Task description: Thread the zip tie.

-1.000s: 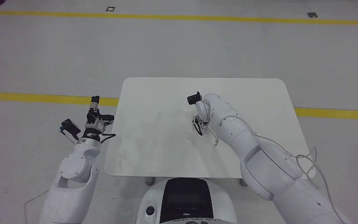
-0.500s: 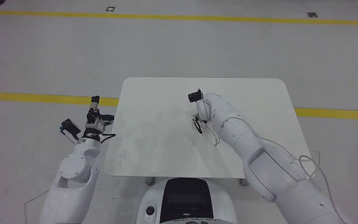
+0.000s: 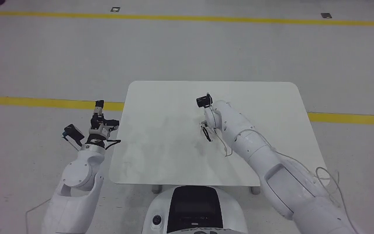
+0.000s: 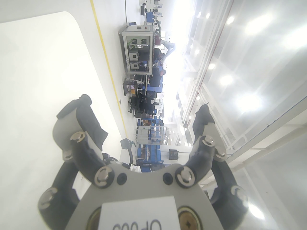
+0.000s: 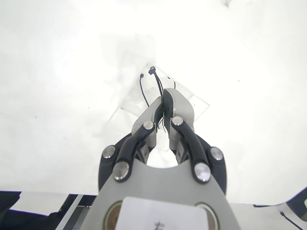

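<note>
A thin black zip tie (image 5: 156, 80) is pinched between the pads of my right gripper (image 5: 163, 98), which is shut on it above a clear plastic sheet (image 5: 201, 103) on the white table. A second black zip tie (image 5: 143, 89) lies on that sheet beside the fingers. Seen from above, the right gripper (image 3: 205, 130) hangs over the table's middle with the tie's dark strand under it. My left gripper (image 4: 144, 111) is open with nothing in it, held off the table's left edge (image 3: 103, 124) and pointing out into the room.
The white table (image 3: 169, 134) has bare surface all around the sheet. A small dark speck (image 5: 226, 1) marks the tabletop farther off. Yellow floor lines (image 3: 58, 103) run behind and beside the table.
The right arm has shifted slightly, its gripper staying shut over the same spot on the table. The left arm has not moved.
</note>
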Tool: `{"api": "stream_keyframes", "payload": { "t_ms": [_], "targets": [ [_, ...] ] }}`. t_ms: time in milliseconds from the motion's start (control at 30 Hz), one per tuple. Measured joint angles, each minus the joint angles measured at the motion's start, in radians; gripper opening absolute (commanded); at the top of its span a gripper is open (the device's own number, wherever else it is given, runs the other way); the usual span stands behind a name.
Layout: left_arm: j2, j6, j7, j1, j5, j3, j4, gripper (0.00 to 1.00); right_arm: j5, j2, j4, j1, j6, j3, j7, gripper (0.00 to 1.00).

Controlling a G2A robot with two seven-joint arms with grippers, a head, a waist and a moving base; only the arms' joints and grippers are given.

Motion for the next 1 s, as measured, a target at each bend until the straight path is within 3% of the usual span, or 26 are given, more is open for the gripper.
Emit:
{"api": "stream_keyframes", "payload": {
  "t_ms": [367,567,700,1000],
  "targets": [
    [0.0,0.0,0.0,0.0,0.0,0.0,0.0,1.0,-0.147,0.066,-0.267,-0.13,0.007,0.077,0.086,0.0],
    [0.0,0.0,0.0,0.0,0.0,0.0,0.0,1.0,-0.221,0.087,-0.381,-0.194,-0.022,0.097,0.122,0.0],
    [0.0,0.0,0.0,0.0,0.0,0.0,0.0,1.0,-0.25,0.085,-0.388,-0.203,-0.024,0.089,0.144,0.0],
    [0.0,0.0,0.0,0.0,0.0,0.0,0.0,1.0,-0.222,0.054,-0.329,-0.162,-0.01,0.065,0.123,0.0]
  ]
}}
